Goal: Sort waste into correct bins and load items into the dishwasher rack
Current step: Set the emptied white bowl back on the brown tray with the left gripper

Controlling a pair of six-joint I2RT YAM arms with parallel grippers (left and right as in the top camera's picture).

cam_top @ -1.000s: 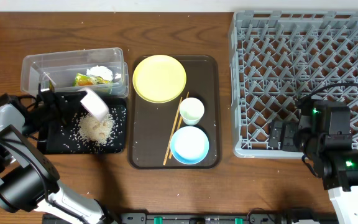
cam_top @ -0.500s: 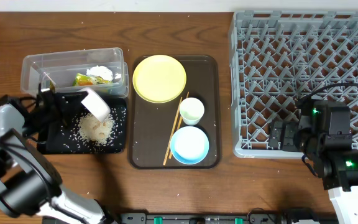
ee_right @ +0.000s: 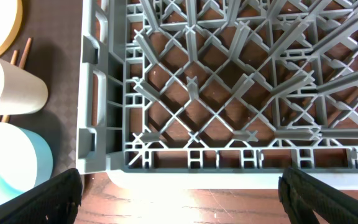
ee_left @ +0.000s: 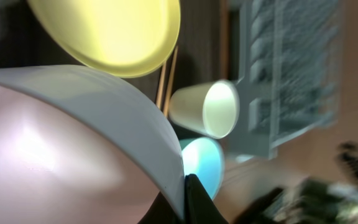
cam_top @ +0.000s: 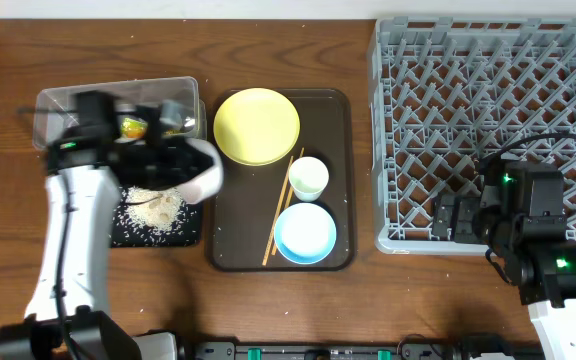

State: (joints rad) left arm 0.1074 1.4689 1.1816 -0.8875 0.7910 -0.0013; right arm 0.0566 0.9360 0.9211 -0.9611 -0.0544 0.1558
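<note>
The left arm has swung in over the bins since 1 second ago. The white bowl (cam_top: 205,174), then tipped over the black tray (cam_top: 190,233), now rides at the tray's right edge, with the left gripper (cam_top: 183,160) clamped on its rim. The rice scraps (cam_top: 155,207) lie in the tray, so I'd say the emptying is done and the brown tray comes next. The right gripper (ee_right: 179,186) hangs by the rack's near wall, fingers apart.
</note>
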